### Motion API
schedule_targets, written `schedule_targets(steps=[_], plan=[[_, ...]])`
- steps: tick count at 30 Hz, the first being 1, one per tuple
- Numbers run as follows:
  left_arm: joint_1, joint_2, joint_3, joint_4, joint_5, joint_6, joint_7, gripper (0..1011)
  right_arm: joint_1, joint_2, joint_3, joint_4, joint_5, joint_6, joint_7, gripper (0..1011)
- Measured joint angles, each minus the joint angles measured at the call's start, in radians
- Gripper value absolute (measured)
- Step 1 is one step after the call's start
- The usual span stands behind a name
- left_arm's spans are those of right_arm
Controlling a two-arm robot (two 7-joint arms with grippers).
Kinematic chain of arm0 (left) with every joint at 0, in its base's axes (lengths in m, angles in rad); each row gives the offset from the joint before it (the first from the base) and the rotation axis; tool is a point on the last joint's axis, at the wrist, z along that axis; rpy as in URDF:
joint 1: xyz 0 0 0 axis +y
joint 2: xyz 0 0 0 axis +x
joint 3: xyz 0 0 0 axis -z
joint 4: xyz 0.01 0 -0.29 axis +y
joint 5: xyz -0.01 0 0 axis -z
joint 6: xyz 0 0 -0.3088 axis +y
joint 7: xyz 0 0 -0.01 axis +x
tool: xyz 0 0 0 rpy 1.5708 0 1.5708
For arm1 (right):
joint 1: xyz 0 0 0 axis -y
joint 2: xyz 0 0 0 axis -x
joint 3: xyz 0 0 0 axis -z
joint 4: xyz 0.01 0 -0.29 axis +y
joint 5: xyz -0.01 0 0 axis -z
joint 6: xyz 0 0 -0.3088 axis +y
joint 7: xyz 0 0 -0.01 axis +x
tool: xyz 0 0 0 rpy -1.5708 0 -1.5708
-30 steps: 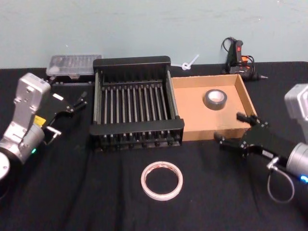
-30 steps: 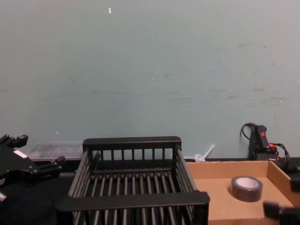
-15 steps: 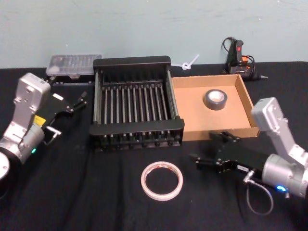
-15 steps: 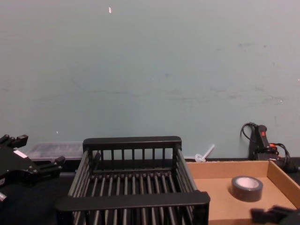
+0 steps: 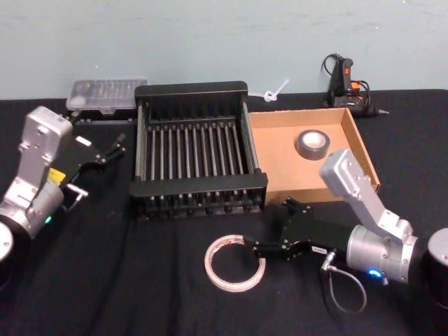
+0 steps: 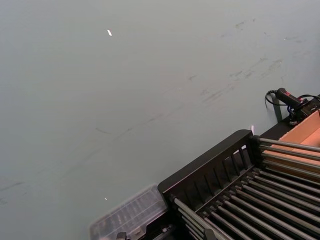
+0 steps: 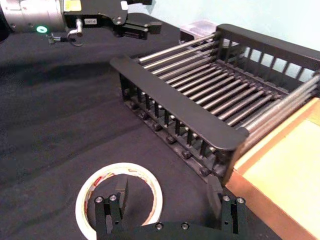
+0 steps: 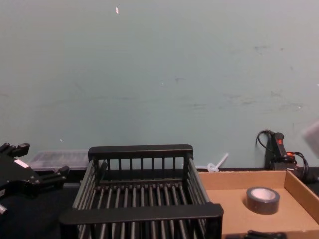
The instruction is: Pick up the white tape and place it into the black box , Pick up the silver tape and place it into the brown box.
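Note:
The white tape (image 5: 235,285) lies flat on the black cloth in front of the black box (image 5: 199,185). My right gripper (image 5: 270,227) is open and low at the ring's right edge. In the right wrist view one finger (image 7: 120,193) hangs over the hole of the white tape (image 7: 87,197) and the other finger (image 7: 215,194) stands outside it, near the black box (image 7: 170,100). The silver tape (image 5: 313,143) rests inside the brown box (image 5: 280,157), also seen from the chest as a silver tape (image 8: 262,199). My left gripper (image 5: 106,151) is open, parked left of the crate.
A clear plastic case (image 5: 105,94) sits behind the crate's left corner. A black glue gun (image 5: 345,82) with cables lies behind the brown box, and a white zip tie (image 5: 275,92) lies behind its left corner. Open black cloth stretches left of and in front of the ring.
My right arm has swung left and down from beside the brown box to the white tape, ending with one finger over the ring's hole. The left arm stayed still.

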Motion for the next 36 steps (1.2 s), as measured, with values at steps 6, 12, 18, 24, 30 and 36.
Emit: schedule_targets(steps=[6, 12, 18, 24, 30, 36], plan=[[0.0, 0.0, 0.0, 0.0, 0.0, 0.0, 0.0, 1001, 0.026, -0.019, -0.026, 0.04, -0.021, -0.033, 0.004, 1002], [0.0, 0.0, 0.0, 0.0, 0.0, 0.0, 0.0, 1001, 0.034, -0.039, -0.039, 0.086, -0.043, -0.093, 0.003, 1002], [0.0, 0.0, 0.0, 0.0, 0.0, 0.0, 0.0, 1001, 0.033, -0.049, -0.043, 0.105, -0.058, -0.115, 0.002, 1003], [0.0, 0.0, 0.0, 0.0, 0.0, 0.0, 0.0, 1001, 0.031, -0.046, -0.046, 0.107, -0.071, -0.116, 0.005, 1002], [0.0, 0.0, 0.0, 0.0, 0.0, 0.0, 0.0, 1002, 0.038, -0.034, -0.052, 0.102, -0.086, -0.094, 0.017, 1002], [0.0, 0.0, 0.0, 0.0, 0.0, 0.0, 0.0, 1001, 0.041, -0.029, -0.056, 0.099, -0.092, -0.073, 0.024, 1002]])
